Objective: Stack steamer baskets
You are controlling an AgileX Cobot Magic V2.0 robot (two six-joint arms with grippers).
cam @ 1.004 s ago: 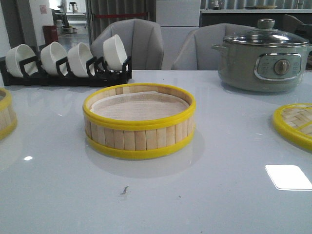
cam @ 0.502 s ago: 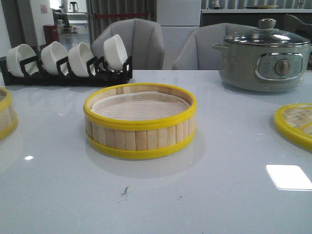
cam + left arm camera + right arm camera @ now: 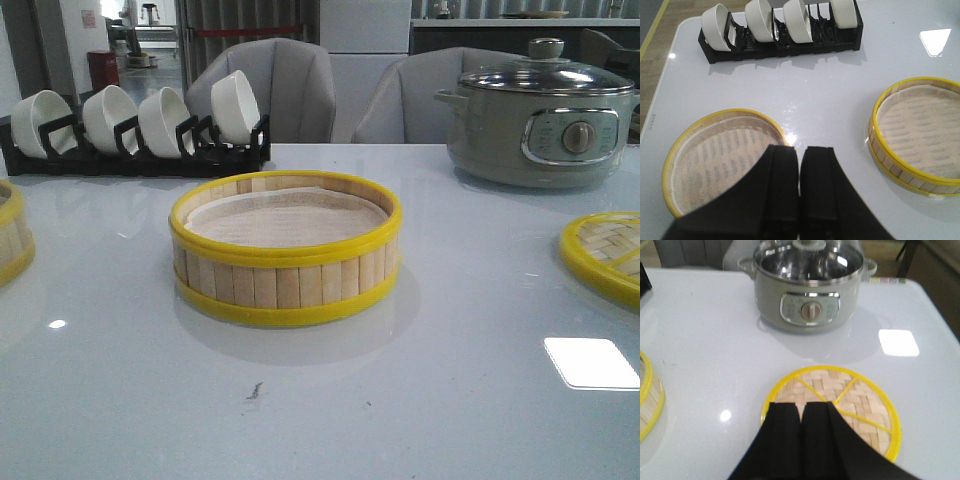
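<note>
Front view: one steamer basket [image 3: 285, 250] sits in the middle of the white bench [image 3: 400, 400], upright, its pale liner showing inside. A second basket [image 3: 10, 245] is only a sliver at the left edge, well apart from the first, and the flat woven lid [image 3: 605, 255] lies at the right edge. Behind stand the rack of white bowls [image 3: 135, 125] and the electric pot [image 3: 540, 115]. Against the frames from a second ago nothing on the bench has moved; only the picture itself shifts very slightly. No arm shows here, so I judge the stacking has not begun.

Left wrist view: the left tool [image 3: 799, 197] hangs over the near rim of the left-hand basket [image 3: 720, 160], its two black fingers pressed together with nothing between them. The centre basket [image 3: 920, 137] lies off to one side, the bowl rack [image 3: 782, 30] beyond. It looks poised for this basket, but it must spread before it can take the rim.

Right wrist view: the right tool [image 3: 800, 442] hangs above the woven lid [image 3: 840, 405], clenched and empty too, with the pot [image 3: 807, 282] farther on and an edge of the centre basket [image 3: 647, 400] just visible.
</note>
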